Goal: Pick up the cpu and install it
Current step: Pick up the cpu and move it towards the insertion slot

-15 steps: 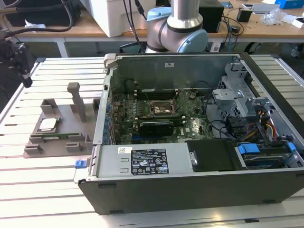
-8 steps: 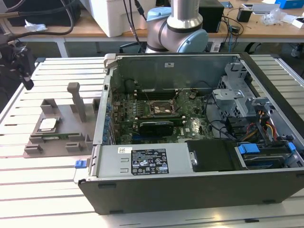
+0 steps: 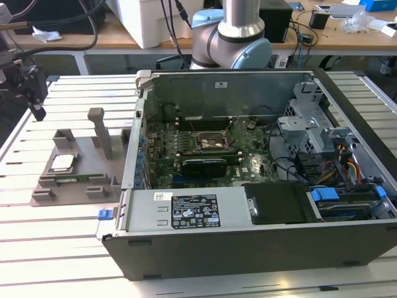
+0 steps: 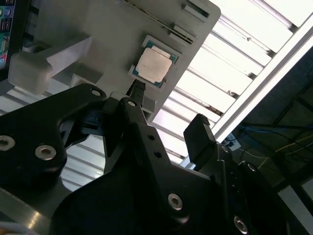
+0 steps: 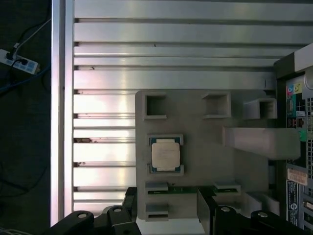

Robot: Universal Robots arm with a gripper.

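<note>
The cpu (image 3: 63, 162) is a small square chip with a silvery top. It lies flat in a recess of the grey holder block (image 3: 80, 177) on the slatted table, at the exterior view's left of the computer case. In both wrist views the cpu (image 5: 165, 154) (image 4: 154, 67) lies below and ahead of my gripper. The gripper (image 5: 168, 197) (image 4: 168, 110) is open, its black fingers (image 5: 130, 197) spread, with nothing between them. The exterior view has the gripper (image 3: 36, 105) hanging in the air above the table, apart from the holder.
The open computer case (image 3: 248, 186) fills the middle, its motherboard socket (image 3: 216, 143) inside. A green memory stick (image 5: 183, 190) lies in the holder beside the cpu. Upright posts (image 3: 99, 130) rise from the holder. The table edge (image 5: 57, 112) and a power strip (image 5: 17, 58) lie beyond it.
</note>
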